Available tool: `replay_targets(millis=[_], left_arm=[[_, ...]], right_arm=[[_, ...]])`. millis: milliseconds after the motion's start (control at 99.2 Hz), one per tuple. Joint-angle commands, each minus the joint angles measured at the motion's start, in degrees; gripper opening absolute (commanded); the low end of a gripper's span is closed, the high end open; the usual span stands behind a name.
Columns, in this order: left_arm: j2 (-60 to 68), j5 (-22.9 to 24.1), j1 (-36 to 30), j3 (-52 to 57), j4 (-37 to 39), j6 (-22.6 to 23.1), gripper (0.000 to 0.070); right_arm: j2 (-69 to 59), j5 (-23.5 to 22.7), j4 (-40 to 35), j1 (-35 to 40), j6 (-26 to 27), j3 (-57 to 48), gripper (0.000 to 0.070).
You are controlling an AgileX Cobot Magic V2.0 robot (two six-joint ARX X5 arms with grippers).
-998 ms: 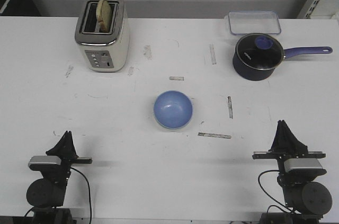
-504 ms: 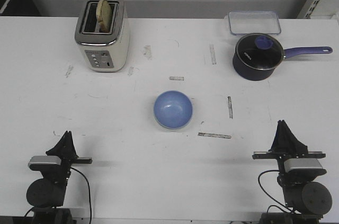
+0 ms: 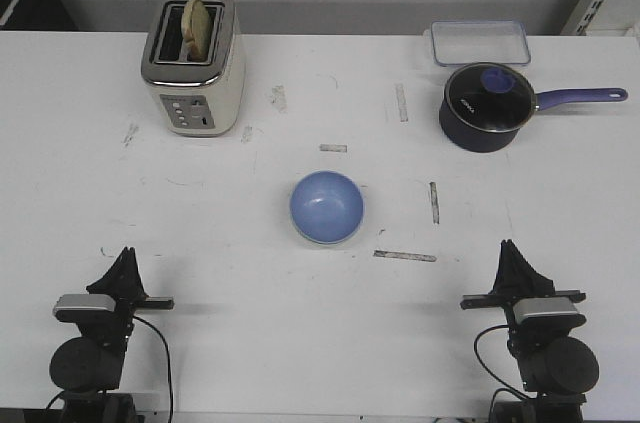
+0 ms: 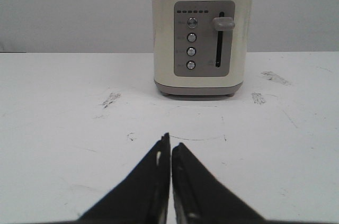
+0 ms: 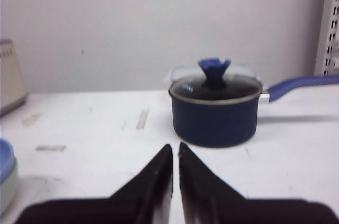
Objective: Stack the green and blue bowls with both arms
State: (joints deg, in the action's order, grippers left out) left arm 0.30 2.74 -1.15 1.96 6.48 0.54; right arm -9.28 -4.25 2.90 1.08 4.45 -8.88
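- Left hand [image 3: 122, 275]: near-side and well to the left of the blue bowl [image 3: 327, 205], resting low over the worktop [image 3: 250, 313], fingers pressed together with only a slit between, holding nothing.
- Toaster [image 3: 192, 65]: far-side and left of the blue bowl, one slice of bread [image 3: 197, 25] standing in a slot.
- Blue bowl: mid-worktop, upright, nothing inside; round, so no long axis to line up.
- Green bowl [image 5: 4, 189]: only a pale sliver under the blue rim in the right wrist view; apparently nested beneath the blue one, so stacking probably done.
- Saucepan [image 3: 487, 108]: far-side and right of the blue bowl, lid on, contents not clear; clear box [image 3: 480, 42] beyond, apparently empty.
- Right hand [image 3: 512, 265]: near-side and right of the blue bowl, fingers drawn narrow, empty; slightly nearer the bowl than the left.
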Motion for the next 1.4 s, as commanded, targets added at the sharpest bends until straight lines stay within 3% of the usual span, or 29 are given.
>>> replay_targets(millis=[0,313,1391], left_arm=[[-0.1,0.1,0.0,-1.2,0.9,0.1,0.0001],[-0.1,0.1,0.0,-1.2,0.9,0.1,0.0001],[-0.1,0.1,0.0,-1.2,0.9,0.1,0.0001]], right_arm=[[1.3,0.7,1.0,0.0,-0.4,1.4,0.0009],[8.3,5.8,1.0,0.0,-0.4,6.9,0.0009],[9.2,5.4,1.0,0.0,-0.4,8.2,0.0009]])
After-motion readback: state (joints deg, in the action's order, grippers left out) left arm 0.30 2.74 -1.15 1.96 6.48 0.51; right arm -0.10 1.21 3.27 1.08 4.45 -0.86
